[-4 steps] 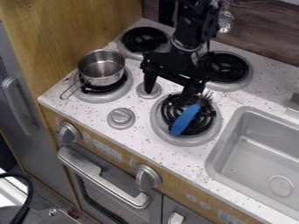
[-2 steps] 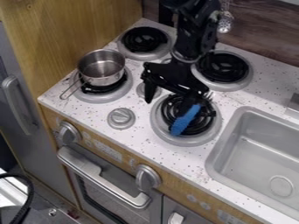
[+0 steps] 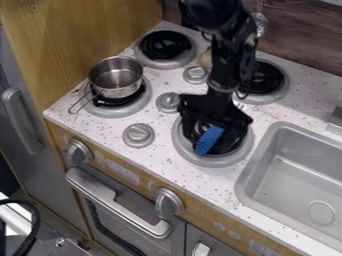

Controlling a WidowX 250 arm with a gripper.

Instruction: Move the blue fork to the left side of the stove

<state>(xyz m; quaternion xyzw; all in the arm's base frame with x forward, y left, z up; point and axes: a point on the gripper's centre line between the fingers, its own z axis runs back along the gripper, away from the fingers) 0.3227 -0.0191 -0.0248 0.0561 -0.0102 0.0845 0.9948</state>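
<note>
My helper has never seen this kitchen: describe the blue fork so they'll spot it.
Find the speckled white stovetop beside the gray sink. Over its front burner nearest the sink, partly behind the gripper, is the fork; its handle is the only blue thing there.

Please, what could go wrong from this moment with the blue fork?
The pincer hangs over the blue fork and hides its upper part, so a grasp might catch it badly. The fork lies slantwise on the burner, so it may slip or turn on the coils. Carried left, it could bump the pot.
</note>
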